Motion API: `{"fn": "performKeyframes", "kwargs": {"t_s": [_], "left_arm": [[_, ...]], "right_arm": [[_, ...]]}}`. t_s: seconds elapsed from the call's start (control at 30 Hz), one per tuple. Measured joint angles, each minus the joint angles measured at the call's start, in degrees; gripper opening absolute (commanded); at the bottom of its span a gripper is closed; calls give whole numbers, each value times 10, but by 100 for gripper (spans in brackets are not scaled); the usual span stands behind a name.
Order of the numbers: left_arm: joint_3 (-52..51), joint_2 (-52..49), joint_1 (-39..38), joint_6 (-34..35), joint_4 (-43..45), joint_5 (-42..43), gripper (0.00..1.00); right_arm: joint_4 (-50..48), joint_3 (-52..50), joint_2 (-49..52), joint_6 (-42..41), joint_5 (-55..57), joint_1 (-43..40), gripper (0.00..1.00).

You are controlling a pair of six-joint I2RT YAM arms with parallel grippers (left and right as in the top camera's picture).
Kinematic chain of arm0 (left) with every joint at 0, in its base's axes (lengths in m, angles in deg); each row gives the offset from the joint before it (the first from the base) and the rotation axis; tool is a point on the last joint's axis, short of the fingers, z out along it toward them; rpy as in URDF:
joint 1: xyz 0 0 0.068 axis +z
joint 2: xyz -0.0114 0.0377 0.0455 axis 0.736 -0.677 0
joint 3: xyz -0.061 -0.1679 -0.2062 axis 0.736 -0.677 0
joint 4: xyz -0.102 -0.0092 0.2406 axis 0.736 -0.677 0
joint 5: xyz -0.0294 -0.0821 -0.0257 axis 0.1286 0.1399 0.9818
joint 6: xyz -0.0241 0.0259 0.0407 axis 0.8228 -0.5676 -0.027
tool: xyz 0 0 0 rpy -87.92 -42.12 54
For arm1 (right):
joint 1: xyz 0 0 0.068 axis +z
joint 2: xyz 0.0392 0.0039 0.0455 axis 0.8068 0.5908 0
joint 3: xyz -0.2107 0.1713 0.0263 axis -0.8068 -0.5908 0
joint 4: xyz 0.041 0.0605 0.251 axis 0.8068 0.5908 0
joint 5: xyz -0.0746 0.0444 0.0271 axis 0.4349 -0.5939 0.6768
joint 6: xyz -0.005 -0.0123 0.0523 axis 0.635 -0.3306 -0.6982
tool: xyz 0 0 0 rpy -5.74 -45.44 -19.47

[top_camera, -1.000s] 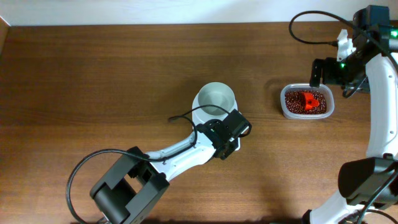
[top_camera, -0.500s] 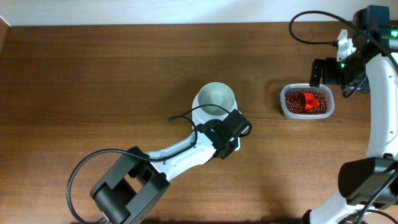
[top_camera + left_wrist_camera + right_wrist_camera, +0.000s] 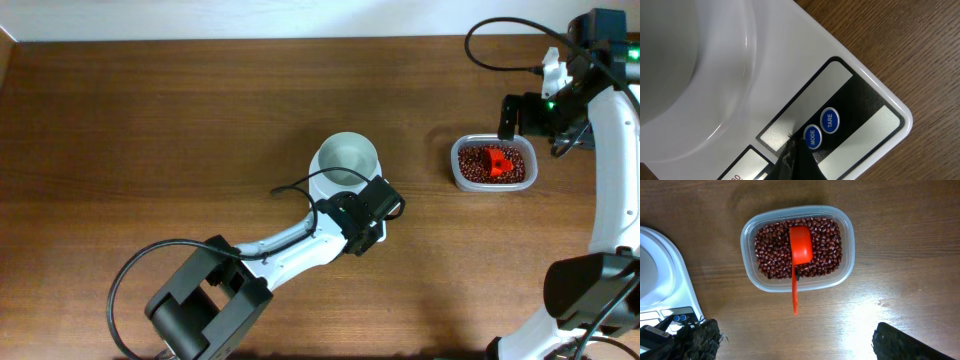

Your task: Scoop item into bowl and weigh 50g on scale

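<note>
The white bowl (image 3: 347,157) stands on the white scale (image 3: 795,45) at the table's middle; in the left wrist view the bowl (image 3: 685,60) fills the upper left. My left gripper (image 3: 372,212) is shut, and its dark tip (image 3: 794,149) rests on the scale's front panel right beside the blue MODE button (image 3: 812,136); the TARE button (image 3: 829,120) is next to it. The red-brown beans (image 3: 772,255) lie in a clear tub (image 3: 848,245) with a red scoop (image 3: 801,245) on them. My right gripper (image 3: 800,347) is open and empty above the table beside the tub.
The tub (image 3: 455,172) sits to the right of the scale with bare wood between them. The scoop's handle (image 3: 794,300) stands up from the beans. The scale's corner (image 3: 670,280) shows at the left of the right wrist view.
</note>
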Motion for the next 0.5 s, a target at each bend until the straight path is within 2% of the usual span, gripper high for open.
{"fn": "performKeyframes", "kwargs": {"t_s": [0.5], "left_arm": [[7,-7,1,0,-4,0,0]], "right_arm": [[0,0,0,0,0,0,99]]}}
